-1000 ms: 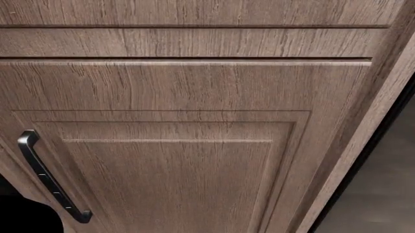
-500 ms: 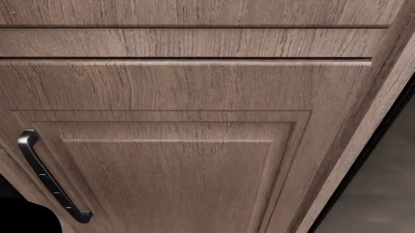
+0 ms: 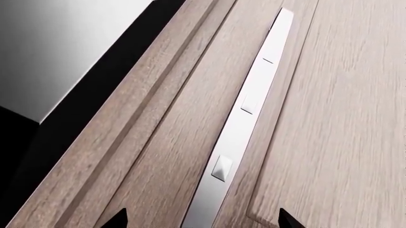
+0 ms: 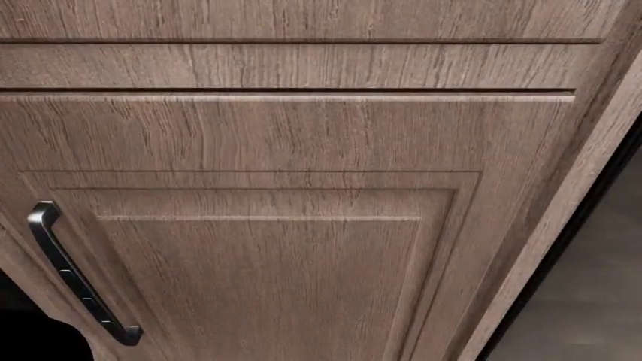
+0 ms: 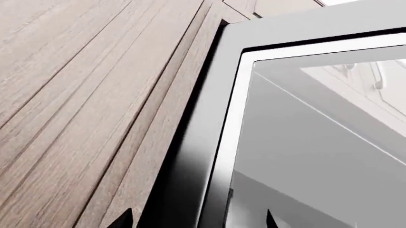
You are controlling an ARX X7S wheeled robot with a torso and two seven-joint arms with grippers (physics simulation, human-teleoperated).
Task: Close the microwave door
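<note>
The microwave door [image 5: 222,114] shows only in the right wrist view, as a dark frame with a bright inner edge around a grey glass pane, set against wood panelling. My right gripper [image 5: 197,221] is open; its two dark fingertips [image 5: 125,219] straddle the door's frame edge close up, and contact cannot be made out. My left gripper [image 3: 199,221] is also open, its tips on either side of a long silver cabinet handle [image 3: 244,123]. Neither gripper appears in the head view.
A brown wooden cabinet door [image 4: 301,248] with a black bar handle [image 4: 75,282] fills the head view, very close. A drawer front [image 4: 301,66] lies above it. Grey floor [image 4: 592,301] shows at the lower right.
The cabinet and its handle hold still in the head view. Only the dark shape at the bottom-left corner has shifted slightly.
</note>
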